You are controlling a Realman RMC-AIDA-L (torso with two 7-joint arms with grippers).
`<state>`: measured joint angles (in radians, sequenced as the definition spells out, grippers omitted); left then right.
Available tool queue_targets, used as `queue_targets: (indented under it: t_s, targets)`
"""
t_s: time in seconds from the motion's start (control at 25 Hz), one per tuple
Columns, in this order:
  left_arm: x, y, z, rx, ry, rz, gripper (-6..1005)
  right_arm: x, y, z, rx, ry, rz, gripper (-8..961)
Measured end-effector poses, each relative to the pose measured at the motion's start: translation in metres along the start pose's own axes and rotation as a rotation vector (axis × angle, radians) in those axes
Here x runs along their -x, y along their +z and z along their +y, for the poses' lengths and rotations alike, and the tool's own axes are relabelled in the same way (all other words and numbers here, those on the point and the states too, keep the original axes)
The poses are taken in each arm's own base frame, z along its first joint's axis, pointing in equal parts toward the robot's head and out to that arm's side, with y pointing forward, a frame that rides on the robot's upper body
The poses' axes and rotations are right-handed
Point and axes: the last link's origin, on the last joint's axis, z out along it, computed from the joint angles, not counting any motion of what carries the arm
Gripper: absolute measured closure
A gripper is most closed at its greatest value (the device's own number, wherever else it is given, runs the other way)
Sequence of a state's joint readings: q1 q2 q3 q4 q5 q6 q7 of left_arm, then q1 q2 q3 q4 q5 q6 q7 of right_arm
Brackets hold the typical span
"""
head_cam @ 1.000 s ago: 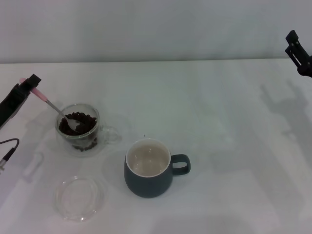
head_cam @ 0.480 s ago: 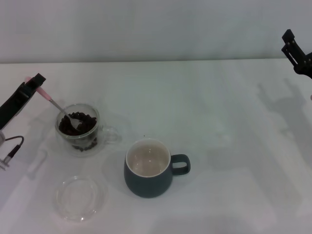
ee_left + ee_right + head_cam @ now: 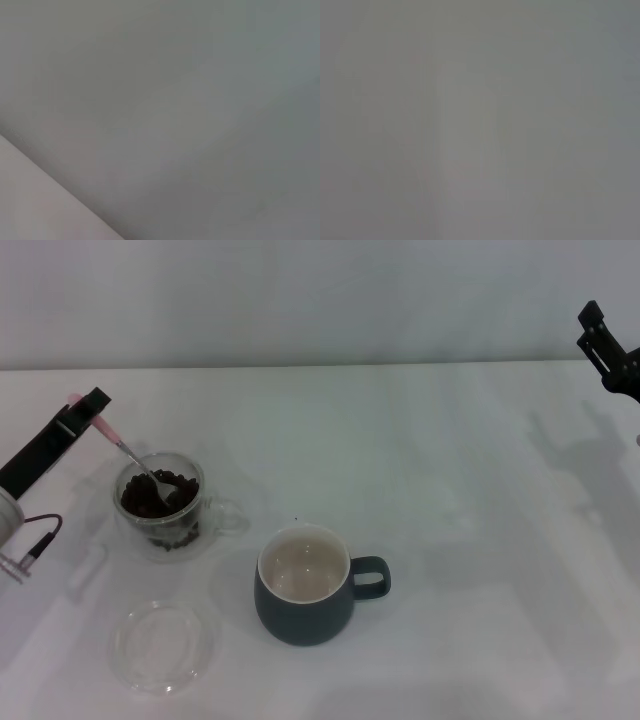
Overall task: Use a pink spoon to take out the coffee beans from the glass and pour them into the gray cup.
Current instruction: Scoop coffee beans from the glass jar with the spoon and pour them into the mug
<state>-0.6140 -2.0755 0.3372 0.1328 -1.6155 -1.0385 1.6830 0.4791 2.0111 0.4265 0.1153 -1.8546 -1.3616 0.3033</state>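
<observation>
In the head view my left gripper [image 3: 88, 410] is shut on the pale pink handle of the pink spoon [image 3: 125, 450], at the table's left. The spoon slopes down into the glass [image 3: 160, 502], its metal bowl among the coffee beans [image 3: 165, 495]. The gray cup [image 3: 305, 585] stands to the right of the glass and nearer to me, upright, with its cream inside bare and its handle pointing right. My right gripper [image 3: 605, 345] hangs parked at the far right edge, away from everything. Both wrist views show only plain grey.
A flat clear round glass dish [image 3: 162, 645] lies on the white table [image 3: 450, 540] in front of the glass, near the front left. A thin cable [image 3: 35, 540] hangs from my left arm at the left edge.
My left gripper has shifted right, tipping the spoon steeper, its bowl still in the glass. The right gripper shifted slightly and has since held still.
</observation>
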Motion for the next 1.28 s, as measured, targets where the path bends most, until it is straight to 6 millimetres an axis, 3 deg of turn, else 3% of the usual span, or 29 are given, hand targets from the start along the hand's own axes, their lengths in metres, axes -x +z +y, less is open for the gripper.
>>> queue_targets:
  t_s: [0.44,0.84,1.28]
  targets:
    - [0.004,-0.002,-0.002,-0.007,-0.056,0.010,861,0.001,0.002,0.001,0.004,0.000,-0.003,82]
    - [0.000,-0.020,-0.012,-0.017,-0.156,0.083,862,0.001,0.002,0.000,0.004,-0.005,-0.005,82]
    - [-0.004,-0.038,-0.005,0.089,-0.200,0.139,861,0.002,0.003,0.000,0.006,-0.010,-0.006,82]
